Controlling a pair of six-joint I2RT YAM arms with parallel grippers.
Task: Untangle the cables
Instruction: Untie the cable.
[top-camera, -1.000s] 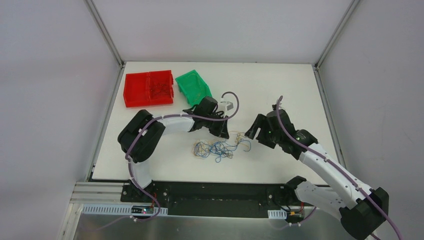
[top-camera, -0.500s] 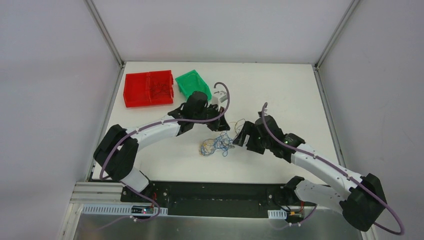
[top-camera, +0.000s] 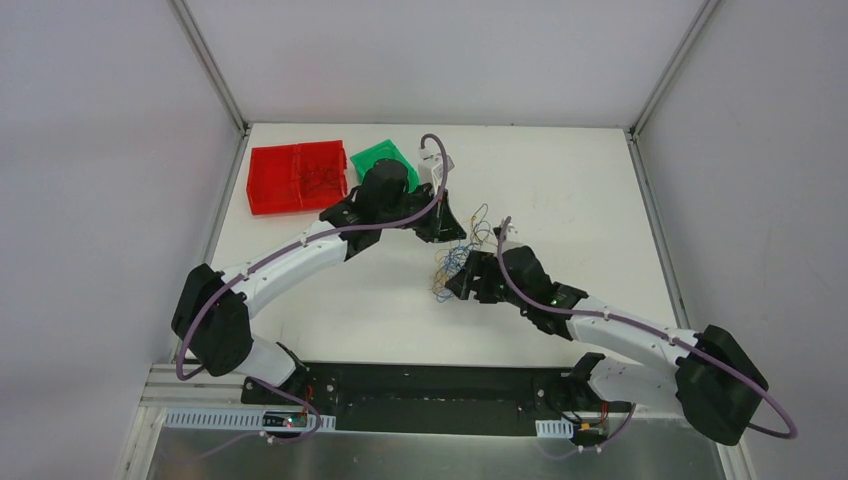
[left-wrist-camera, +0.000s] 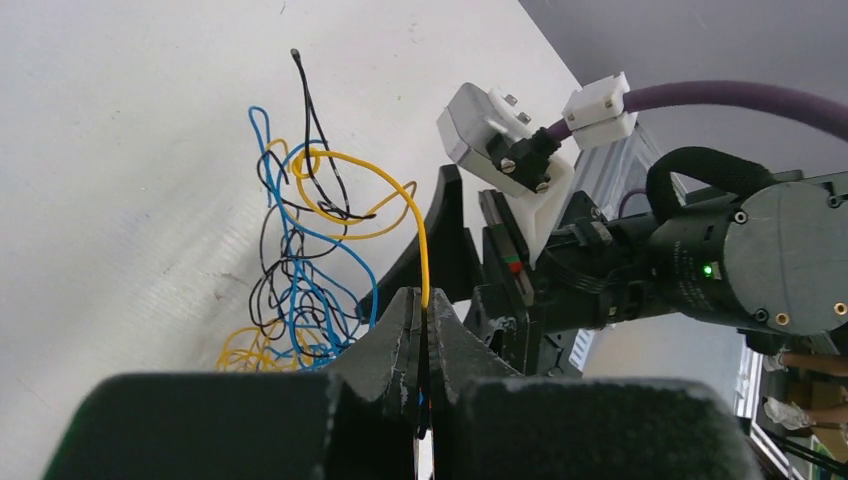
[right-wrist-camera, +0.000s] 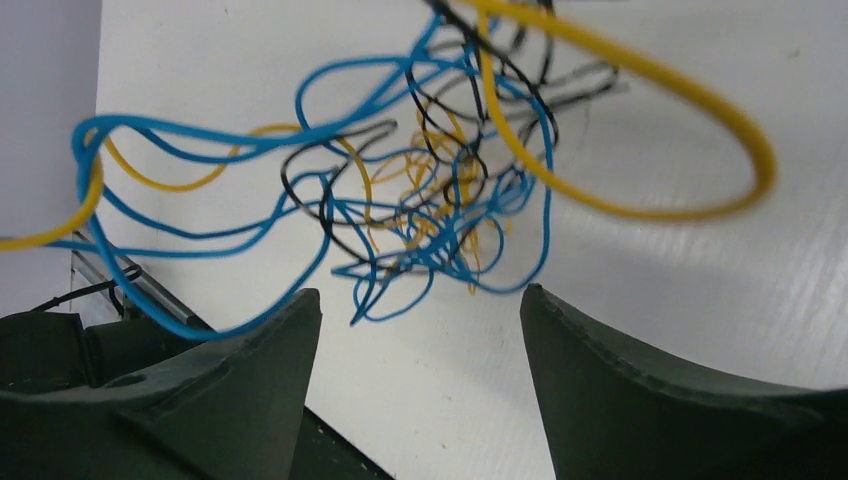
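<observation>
The cables (top-camera: 453, 262) form a small knot of thin blue, yellow and black wires near the table's middle; part of it hangs lifted. My left gripper (top-camera: 446, 231) is just beyond the knot. It is shut on a yellow cable (left-wrist-camera: 421, 235), which arcs up from the closed tips of my left gripper (left-wrist-camera: 424, 300). Below it the rest of the cables (left-wrist-camera: 296, 290) dangle to the table. My right gripper (top-camera: 461, 281) sits at the knot's near side. In the right wrist view my right gripper (right-wrist-camera: 420, 300) is open, with the cables (right-wrist-camera: 430, 215) just ahead of its fingers, none between them.
A red tray (top-camera: 298, 177) with two compartments lies at the far left. A green bin (top-camera: 384, 157) stands beside it, right behind my left wrist. The white table (top-camera: 560, 180) ends at grey walls on the left, far and right sides.
My left gripper has moved straight up, lifting part of the knot. My right arm has swung left and lower, closing in on the knot.
</observation>
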